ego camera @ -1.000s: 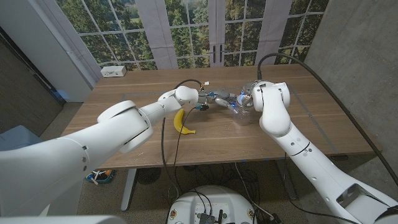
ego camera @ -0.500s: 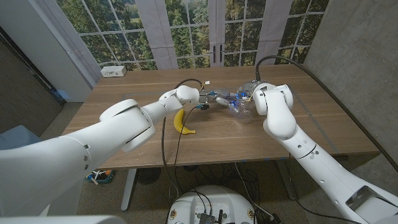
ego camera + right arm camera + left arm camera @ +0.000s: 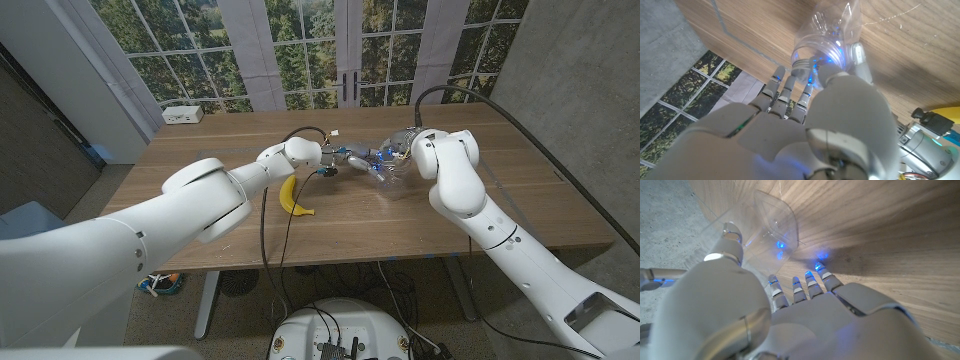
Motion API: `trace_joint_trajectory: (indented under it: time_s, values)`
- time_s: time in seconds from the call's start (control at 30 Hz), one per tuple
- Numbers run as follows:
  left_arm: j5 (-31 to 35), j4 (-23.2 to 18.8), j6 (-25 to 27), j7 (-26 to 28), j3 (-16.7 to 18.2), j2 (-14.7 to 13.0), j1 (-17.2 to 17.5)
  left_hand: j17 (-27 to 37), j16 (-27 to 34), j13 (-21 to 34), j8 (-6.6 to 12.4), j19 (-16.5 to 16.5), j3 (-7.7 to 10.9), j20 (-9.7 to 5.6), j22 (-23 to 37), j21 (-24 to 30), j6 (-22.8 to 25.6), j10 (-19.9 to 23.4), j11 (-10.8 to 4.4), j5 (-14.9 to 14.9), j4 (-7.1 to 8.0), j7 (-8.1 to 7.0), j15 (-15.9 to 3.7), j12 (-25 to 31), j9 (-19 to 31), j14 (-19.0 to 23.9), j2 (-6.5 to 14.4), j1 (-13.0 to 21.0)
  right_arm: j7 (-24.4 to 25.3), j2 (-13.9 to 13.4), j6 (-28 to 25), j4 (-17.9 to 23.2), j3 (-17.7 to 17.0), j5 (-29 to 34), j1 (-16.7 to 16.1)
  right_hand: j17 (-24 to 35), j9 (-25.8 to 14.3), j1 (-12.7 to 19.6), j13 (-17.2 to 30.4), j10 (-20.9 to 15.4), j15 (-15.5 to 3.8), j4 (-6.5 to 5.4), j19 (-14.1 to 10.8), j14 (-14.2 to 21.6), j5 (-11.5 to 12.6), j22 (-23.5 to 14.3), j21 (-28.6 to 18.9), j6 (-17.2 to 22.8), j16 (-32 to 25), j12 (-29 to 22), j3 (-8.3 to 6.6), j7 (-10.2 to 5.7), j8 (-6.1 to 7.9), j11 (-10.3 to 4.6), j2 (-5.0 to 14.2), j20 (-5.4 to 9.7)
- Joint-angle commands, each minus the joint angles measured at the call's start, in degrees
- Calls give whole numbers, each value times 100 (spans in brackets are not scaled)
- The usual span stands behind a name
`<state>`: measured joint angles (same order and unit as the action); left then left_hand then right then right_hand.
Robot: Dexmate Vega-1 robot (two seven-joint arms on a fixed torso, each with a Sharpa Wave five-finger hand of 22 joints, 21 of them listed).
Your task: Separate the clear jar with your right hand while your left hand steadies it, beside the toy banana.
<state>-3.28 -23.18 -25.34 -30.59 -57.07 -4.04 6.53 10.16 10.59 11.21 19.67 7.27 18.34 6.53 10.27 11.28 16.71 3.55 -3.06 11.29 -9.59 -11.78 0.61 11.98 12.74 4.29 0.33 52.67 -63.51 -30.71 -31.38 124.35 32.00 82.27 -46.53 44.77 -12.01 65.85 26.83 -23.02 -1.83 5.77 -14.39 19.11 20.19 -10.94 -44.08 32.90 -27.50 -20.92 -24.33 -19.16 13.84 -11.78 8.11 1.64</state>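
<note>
Head view: right arm shifted rightward since earlier frame, elbow housing now further right; clear jar (image 3: 388,170) at table (image 3: 520,200) middle-far, just right of toy banana (image 3: 293,197); left hand (image 3: 345,160) touching jar's left end.
Left wrist view: left hand (image 3: 805,305) fingers curled around jar (image 3: 771,225).
Right wrist view: right hand (image 3: 805,115) fingers open at jar's (image 3: 832,30) threaded end.

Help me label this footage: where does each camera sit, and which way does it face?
Head view: on the head, looking down at the table; both arms show.
Left wrist view: on the left wrist, along the left robot hand toward the clear jar.
Right wrist view: on the right wrist, along the right robot hand open at the jar's threaded end.
All three show the jar; head and right wrist views share the toy banana.
</note>
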Motion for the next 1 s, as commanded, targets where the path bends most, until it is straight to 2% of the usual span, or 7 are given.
trace_joint_trajectory:
  time_s: [0.03,0.17,0.33,0.67,0.77,0.9,1.0]
  values:
    - [-6,1,7,2,-25,0,-12,2,-14,9,831,3,27,65,17,0,1087,-30,-19,40,24,180,-7,-24,716,-20,161,98,805,-281,-225,165,-187,-1069,-108,16,-98,-776,145,-615,-900,-416,-216,487,-628,6,-228,917,-105,-198,206,831,79,38,226,15]
    - [-13,-20,-12,-3,-16,-11,0,2,-17,9,827,-5,27,68,17,-1,1079,-29,-7,40,23,181,7,-22,716,-34,163,98,1236,-390,-327,227,-275,-1549,-170,-12,-125,-1220,221,-920,-945,-858,-271,715,-815,7,-347,1103,-115,-250,89,947,150,16,356,62]
    - [-6,-66,-25,-19,-10,-36,12,2,-14,9,822,-11,25,75,17,1,1070,-34,-16,40,22,177,8,-20,716,-40,165,97,1788,-586,-401,293,-284,-2004,-228,-38,-133,-1358,267,-1125,-966,-995,-327,888,-849,13,-422,1239,-122,-292,-48,1086,210,130,321,46]
    - [-1,-221,-30,-73,28,-102,65,2,-12,9,818,-27,24,83,17,0,1065,-41,-17,41,20,174,11,-19,716,-50,169,97,2454,-938,-759,365,-67,-2412,-174,97,-203,-1208,372,-1596,-1048,-737,-533,1351,-889,18,-599,1544,-349,-426,-299,1265,392,300,268,102]
    - [11,-266,-10,-79,33,-118,77,1,-12,9,822,-34,24,84,16,-1,1077,-42,-7,41,20,174,12,-17,715,-56,170,97,2379,-1048,-858,395,-39,-2645,-89,163,-195,-1192,435,-1258,-929,-577,-479,1143,-977,18,-649,1160,-291,-264,-334,1383,238,470,174,-5]
    - [21,-318,15,-76,45,-138,94,1,-17,9,819,-47,24,90,16,-3,1070,-63,-11,41,18,162,19,-23,716,-75,171,99,2049,-1264,-1002,404,154,-2829,171,198,-180,-1658,536,-671,-509,-388,-343,814,-960,29,-688,133,-195,31,71,1704,-167,829,-344,-409]
    - [31,-348,19,-65,52,-150,102,1,-17,9,817,-63,24,99,16,-8,1067,-69,-18,41,18,156,21,-24,715,-81,173,99,1825,-1377,-1174,415,476,-2514,367,119,-188,-2012,581,-472,-342,-319,-305,733,-966,40,-678,-167,-145,145,389,1836,-216,906,-709,-609]
